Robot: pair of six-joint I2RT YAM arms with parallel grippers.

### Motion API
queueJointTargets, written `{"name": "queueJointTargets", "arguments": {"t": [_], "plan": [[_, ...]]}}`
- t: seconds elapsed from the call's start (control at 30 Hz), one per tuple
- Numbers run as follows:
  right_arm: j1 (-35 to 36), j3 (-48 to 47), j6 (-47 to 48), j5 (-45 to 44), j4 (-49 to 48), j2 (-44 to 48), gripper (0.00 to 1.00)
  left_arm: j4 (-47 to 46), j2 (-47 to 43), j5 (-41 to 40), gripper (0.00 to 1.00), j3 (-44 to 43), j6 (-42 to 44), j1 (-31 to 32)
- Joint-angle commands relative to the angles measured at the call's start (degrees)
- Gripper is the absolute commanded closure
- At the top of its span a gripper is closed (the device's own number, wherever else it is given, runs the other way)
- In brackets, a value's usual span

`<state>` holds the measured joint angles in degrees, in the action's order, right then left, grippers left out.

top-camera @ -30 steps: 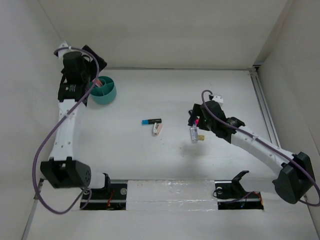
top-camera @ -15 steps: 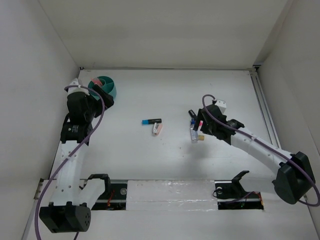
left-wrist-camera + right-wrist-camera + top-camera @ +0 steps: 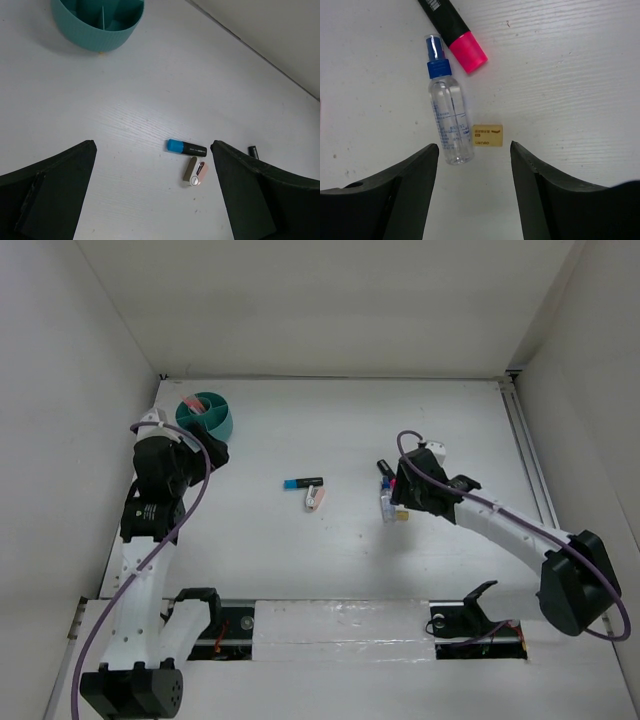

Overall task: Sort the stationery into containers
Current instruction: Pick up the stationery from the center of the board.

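item: small clear bottle (image 3: 449, 120), lying flat on the table just beside the tan block (image 3: 487, 135), well apart from the teal tub (image 3: 205, 418); long axis runs up the right wrist view, blue cap pointing away toward the pink-ended marker (image 3: 454, 27); right gripper (image 3: 473, 150): jaws apart, straddling bottle base and block, gripping nothing; left gripper (image 3: 152, 150): jaws wide, empty; step, by judgement: pick-up; next you likely need to centre on one item, then close.

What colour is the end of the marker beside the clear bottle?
Marker end: bright pink, clearest in right wrist view.
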<state>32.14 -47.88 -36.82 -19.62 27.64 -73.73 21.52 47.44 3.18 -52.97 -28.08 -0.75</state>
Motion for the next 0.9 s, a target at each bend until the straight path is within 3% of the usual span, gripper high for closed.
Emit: {"name": "queueJointTargets", "arguments": {"t": [0.0,0.63,0.8,0.83,0.87], "plan": [[1.1,-1.7,1.8,1.2,-3.0,-1.9,0.35,-1.9,-0.8,1.8,0.00,0.0,1.2,0.0],[5.9,-8.7,4.2,-0.6,-5.5,-19.1,0.39,-1.9,-0.8,3.6,0.00,0.0,1.7,0.0],[6.4,-9.9,4.7,-0.6,-6.5,-22.1,0.47,-1.9,-0.8,4.1,0.00,0.5,2.2,0.0],[6.4,-9.9,4.7,-0.6,-6.5,-22.9,0.50,-1.9,-0.8,4.1,0.00,0.5,2.2,0.0],[6.4,-9.9,4.7,-0.6,-6.5,-22.9,0.61,-1.9,-0.8,4.1,0.00,0.5,2.2,0.0]]}}
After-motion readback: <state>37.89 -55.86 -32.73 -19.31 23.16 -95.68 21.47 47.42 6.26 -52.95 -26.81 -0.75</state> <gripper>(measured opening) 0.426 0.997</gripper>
